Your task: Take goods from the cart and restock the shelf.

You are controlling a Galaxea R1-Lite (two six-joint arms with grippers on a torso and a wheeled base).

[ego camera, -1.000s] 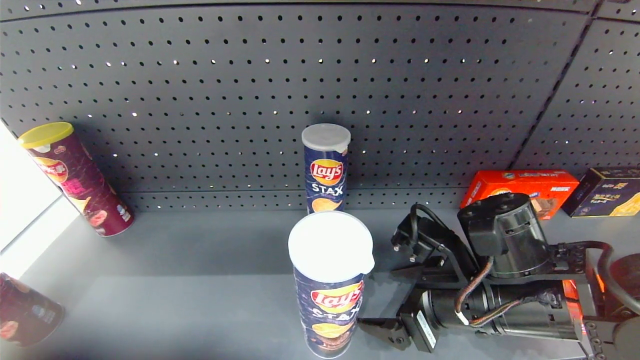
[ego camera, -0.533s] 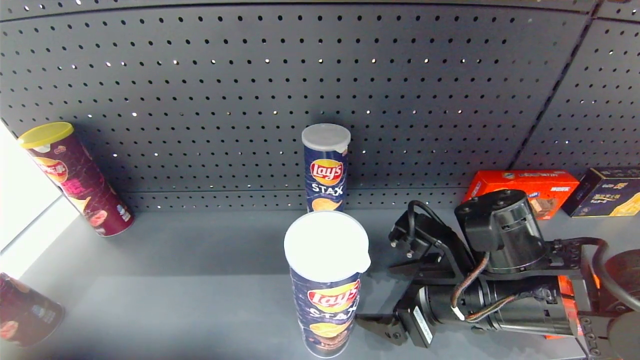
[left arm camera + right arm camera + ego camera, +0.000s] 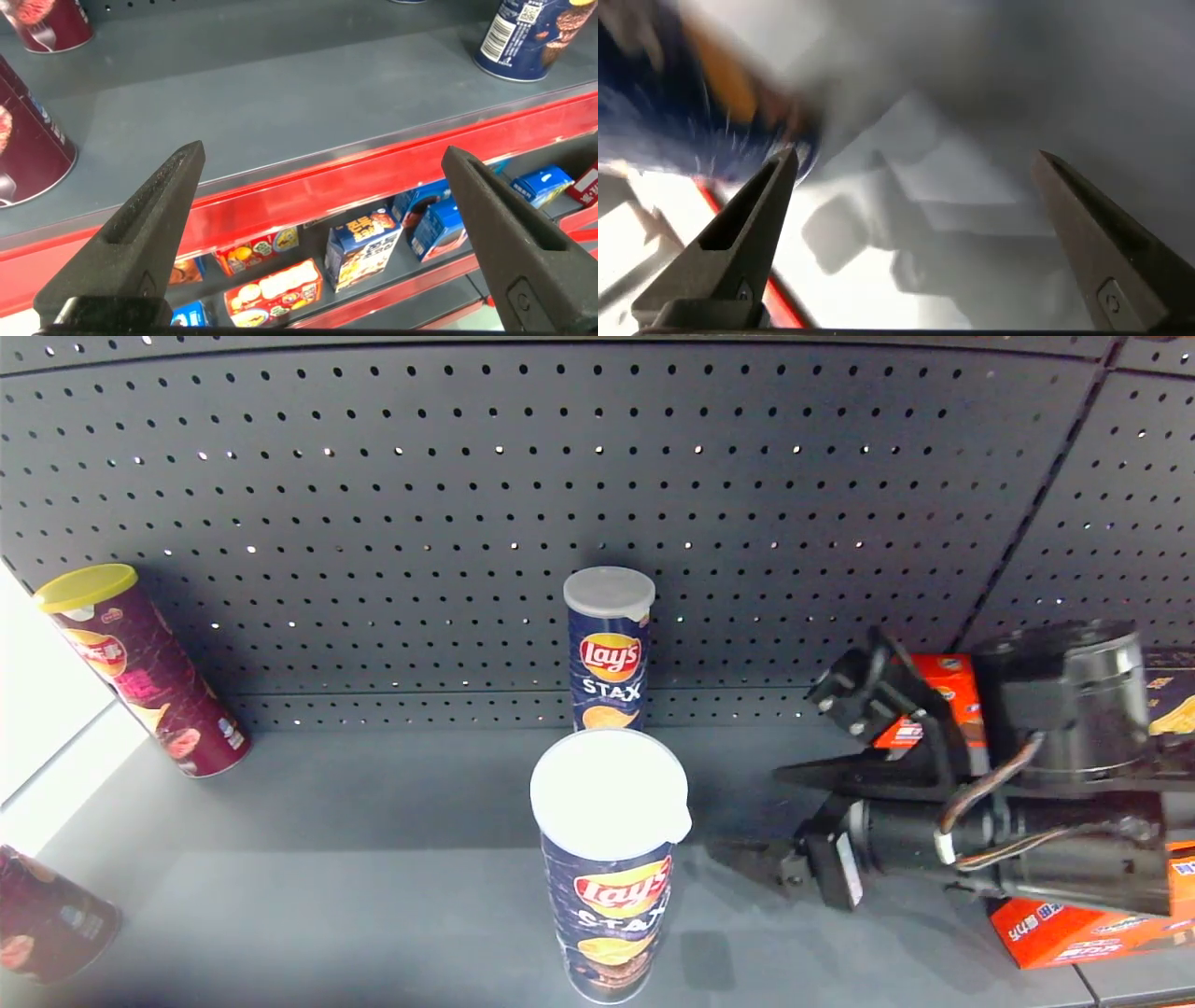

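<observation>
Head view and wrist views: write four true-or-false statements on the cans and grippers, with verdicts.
The right gripper grips the front blue can. False: it is open, beside the can, not touching it.
The back blue can stands upright behind the front one. True.
The maroon can has a white lid. False: its lid is yellow.
The left gripper is open. True.

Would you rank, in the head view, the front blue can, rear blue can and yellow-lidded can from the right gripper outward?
1. Front blue can, beside the right gripper.
2. Rear blue can, farther back.
3. Yellow-lidded can, far left.
</observation>
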